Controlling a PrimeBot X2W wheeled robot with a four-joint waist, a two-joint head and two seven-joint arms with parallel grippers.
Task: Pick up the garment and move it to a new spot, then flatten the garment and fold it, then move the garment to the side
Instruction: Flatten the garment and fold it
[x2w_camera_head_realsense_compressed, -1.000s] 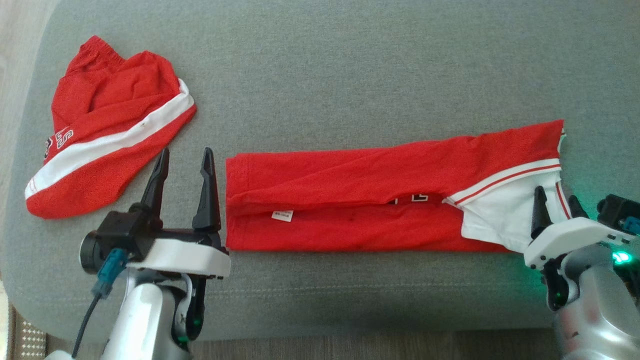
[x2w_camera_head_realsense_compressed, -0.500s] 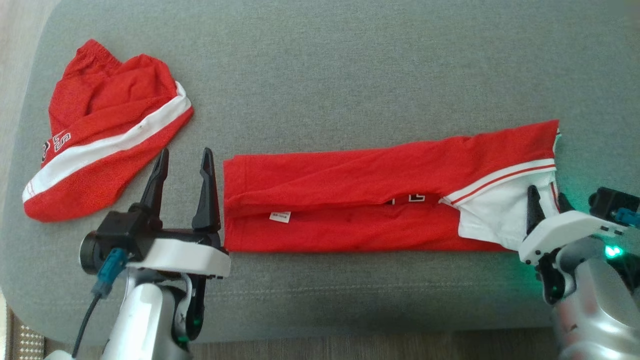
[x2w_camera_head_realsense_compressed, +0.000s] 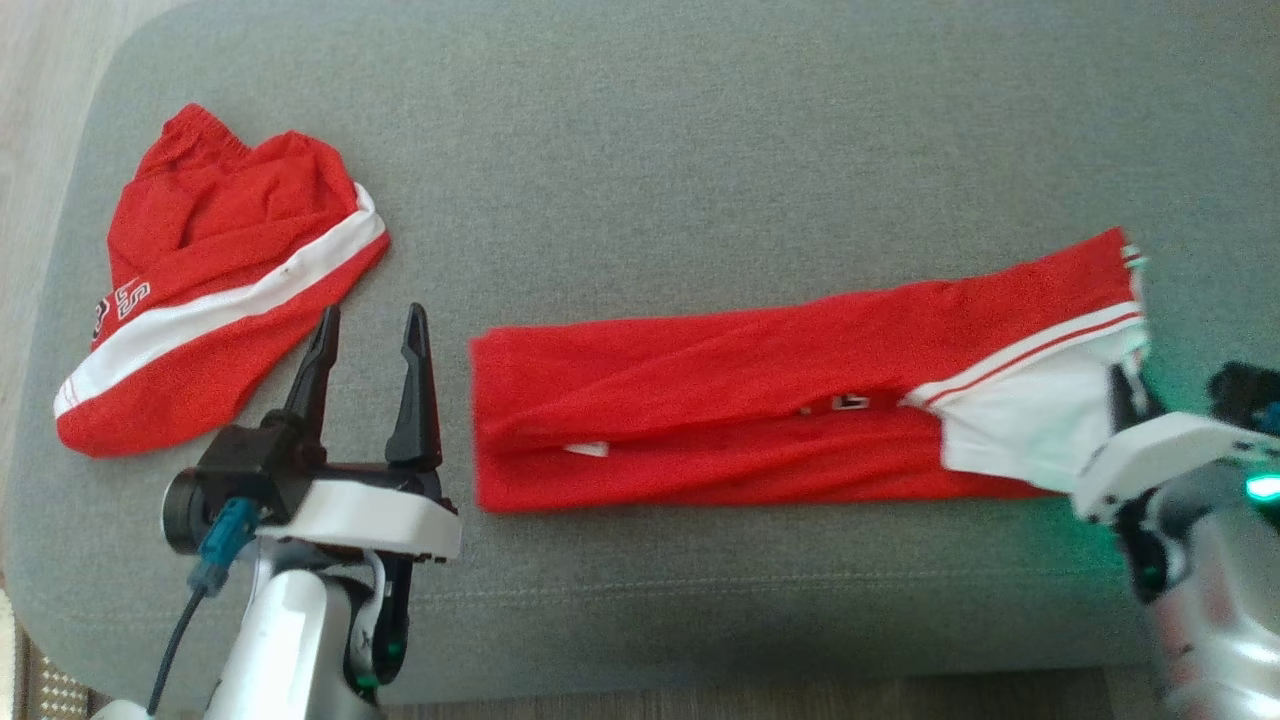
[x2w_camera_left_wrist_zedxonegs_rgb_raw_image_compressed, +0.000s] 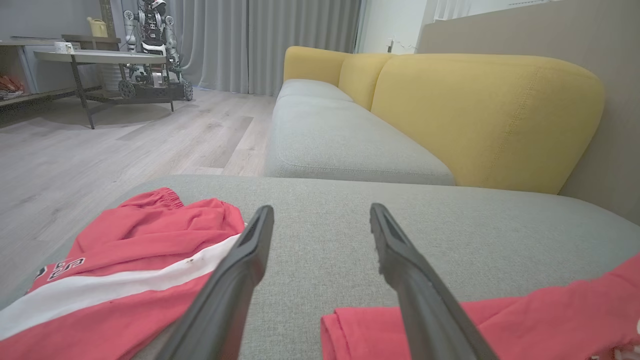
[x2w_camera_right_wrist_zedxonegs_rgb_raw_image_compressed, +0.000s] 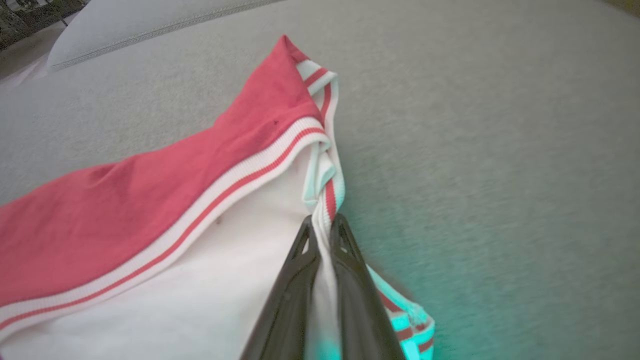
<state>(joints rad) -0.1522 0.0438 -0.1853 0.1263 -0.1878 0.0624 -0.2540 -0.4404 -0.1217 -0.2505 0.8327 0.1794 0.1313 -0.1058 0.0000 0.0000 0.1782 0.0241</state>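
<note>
Far left on the grey cushion (x2w_camera_head_realsense_compressed: 700, 150), a bunched-up pair of red shorts (x2w_camera_head_realsense_compressed: 215, 300) with a white stripe is seen lying, well apart from the rest. Just right of them the left jaws are held wide open with nothing between them, fingers (x2w_camera_head_realsense_compressed: 413, 380) pointing up the cushion.

Next along, the garment (x2w_camera_head_realsense_compressed: 750, 400), a red shirt folded into a long strip, is laid across the middle and right of the cushion. Its left end is just beside the left jaws but isn't touched by them. A small white label (x2w_camera_head_realsense_compressed: 585, 449) can be made out in the fold near that end. At the right end, white fabric with red-and-white striped trim is showing, and that trim is pinched by the right jaws, closed tight on it. In the right wrist view the two dark fingers (x2w_camera_right_wrist_zedxonegs_rgb_raw_image_compressed: 300, 280) are pressed together with the striped edge squeezed between them, and a green glow is thrown on the cloth nearby.
</note>
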